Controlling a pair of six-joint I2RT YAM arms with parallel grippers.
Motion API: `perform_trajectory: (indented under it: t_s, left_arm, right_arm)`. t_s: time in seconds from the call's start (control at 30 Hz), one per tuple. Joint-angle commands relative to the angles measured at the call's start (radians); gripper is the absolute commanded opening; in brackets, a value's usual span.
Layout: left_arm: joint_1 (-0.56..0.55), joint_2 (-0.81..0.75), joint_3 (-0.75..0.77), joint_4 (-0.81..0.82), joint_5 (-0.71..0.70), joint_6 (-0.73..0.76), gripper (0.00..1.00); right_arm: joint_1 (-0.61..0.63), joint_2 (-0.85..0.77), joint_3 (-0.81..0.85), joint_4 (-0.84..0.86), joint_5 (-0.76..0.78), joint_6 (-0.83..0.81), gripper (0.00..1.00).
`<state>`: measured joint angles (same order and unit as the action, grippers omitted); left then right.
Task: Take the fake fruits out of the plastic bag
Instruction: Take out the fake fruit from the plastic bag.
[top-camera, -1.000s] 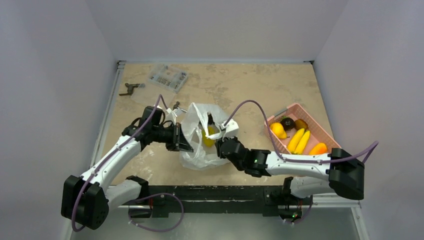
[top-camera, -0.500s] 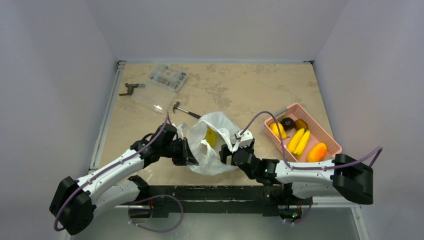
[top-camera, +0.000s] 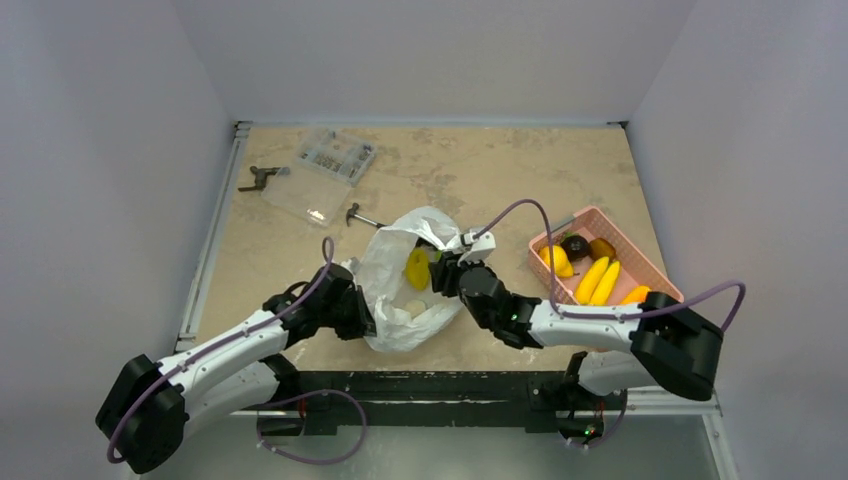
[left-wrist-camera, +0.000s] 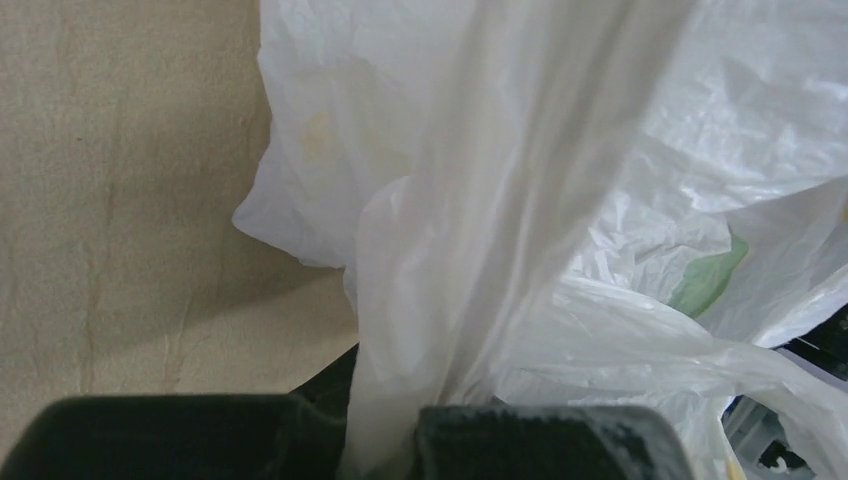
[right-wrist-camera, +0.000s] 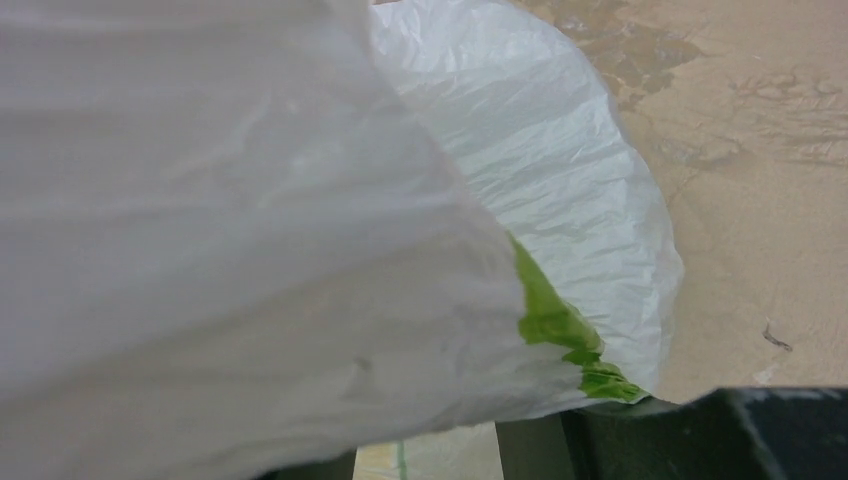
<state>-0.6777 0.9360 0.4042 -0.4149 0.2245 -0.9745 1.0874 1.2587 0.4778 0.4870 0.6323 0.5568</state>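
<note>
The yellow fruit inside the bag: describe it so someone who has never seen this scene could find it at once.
Find the white plastic bag in the middle of the table. In its open mouth sits a yellow fruit. The other yellow fruits lie in the pink basket to the right; this one alone is inside the bag.

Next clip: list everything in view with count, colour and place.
plastic bag: one, white, centre, mouth open
yellow fruit: one, yellow, in the bag's mouth
green piece: one, green, inside bag, kind unclear
basket: one, pink, right side
basket fruits: about six, yellow, dark, orange
organiser box: one, clear, far left
hammer: one, behind bag
dark tool: one, far left edge
left gripper: one, black, shut on bag
right gripper: one, black, at bag's mouth
</note>
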Motion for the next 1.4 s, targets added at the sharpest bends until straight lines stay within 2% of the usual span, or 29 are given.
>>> perform_trajectory:
  t_s: [0.0, 0.1, 0.23, 0.3, 0.37, 0.47, 0.6, 0.87, 0.97, 1.1, 1.23, 1.37]
  left_arm:
    - [-0.006, 0.003, -0.044, 0.059, -0.082, 0.021, 0.0]
    - [-0.006, 0.027, -0.063, 0.081, -0.086, 0.014, 0.0]
    - [-0.006, 0.065, -0.073, 0.103, -0.097, 0.014, 0.0]
    - [-0.008, 0.084, -0.077, 0.126, -0.096, 0.009, 0.0]
    - [-0.008, 0.097, -0.077, 0.138, -0.094, 0.004, 0.0]
    - [-0.01, 0.097, -0.072, 0.141, -0.088, 0.003, 0.0]
    - [-0.011, 0.084, -0.074, 0.129, -0.093, 0.011, 0.0]
    - [-0.013, 0.064, -0.089, 0.121, -0.08, 0.025, 0.0]
    - [-0.013, 0.061, -0.1, 0.13, -0.079, 0.026, 0.0]
    - [-0.013, 0.065, -0.101, 0.145, -0.049, 0.024, 0.0]
    - [-0.013, 0.056, -0.11, 0.144, -0.048, 0.029, 0.0]
    - [-0.013, 0.06, -0.117, 0.148, -0.06, 0.029, 0.0]
  right_arm:
    - [-0.018, 0.111, 0.117, 0.076, -0.088, -0.088, 0.47]
    - [-0.018, 0.172, 0.16, 0.046, -0.131, -0.109, 0.59]
    - [-0.018, 0.212, 0.153, 0.113, -0.157, -0.122, 0.82]
    - [-0.019, 0.252, 0.169, 0.128, -0.162, -0.132, 0.86]
    - [-0.026, 0.292, 0.192, 0.126, -0.159, -0.111, 0.85]
    - [-0.042, 0.321, 0.19, 0.151, -0.168, -0.067, 0.56]
    - [-0.047, 0.34, 0.194, 0.151, -0.154, -0.053, 0.54]
    - [-0.069, 0.404, 0.231, 0.111, -0.139, -0.006, 0.58]
    - [-0.07, 0.426, 0.253, 0.067, -0.115, -0.01, 0.65]
    - [-0.07, 0.429, 0.258, 0.032, -0.08, -0.014, 0.7]
    - [-0.07, 0.389, 0.23, 0.019, -0.083, -0.025, 0.7]
    - [-0.07, 0.297, 0.169, 0.033, -0.138, -0.055, 0.81]
